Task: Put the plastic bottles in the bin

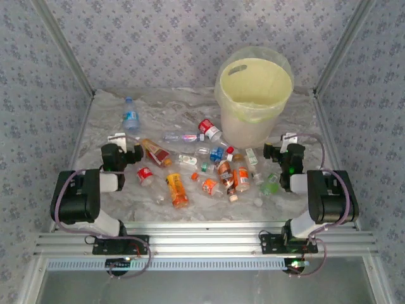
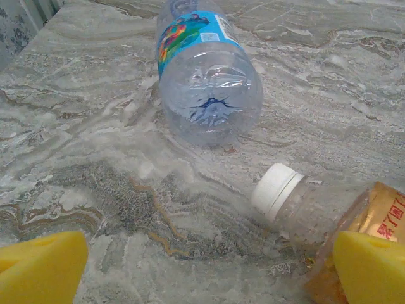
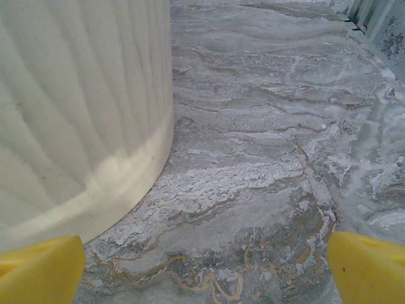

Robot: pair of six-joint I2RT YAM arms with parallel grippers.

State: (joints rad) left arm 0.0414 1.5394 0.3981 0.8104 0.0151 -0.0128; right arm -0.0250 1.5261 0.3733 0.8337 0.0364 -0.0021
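Grey marble-pattern desk, patterned walls on three sides.

Large round pale-yellow plastic bin with a translucent bag liner stands upright at the far right corner. In the right wrist view its ribbed wall is on the left, base flat on the desk.

Left gripper: low over the left side of the desk, jaws spread wide, gripping nothing. Right gripper: low near the right edge, just beside the bin base, jaws also spread wide, gripping nothing.

Small clear plastic bottles, over a dozen, lie scattered across the middle of the desk between the two grippers, all lying on the desk outside the bin. Labels are orange, red, blue and green; some look crushed.

Clear blue-label bottle lies on its side toward the far left corner, apart from the rest.

Amber bottle with white cap lies just ahead of the left gripper. The yellow pad on that view's right overlaps its body; contact: cannot tell.

Red-label bottle lies near the bin base.
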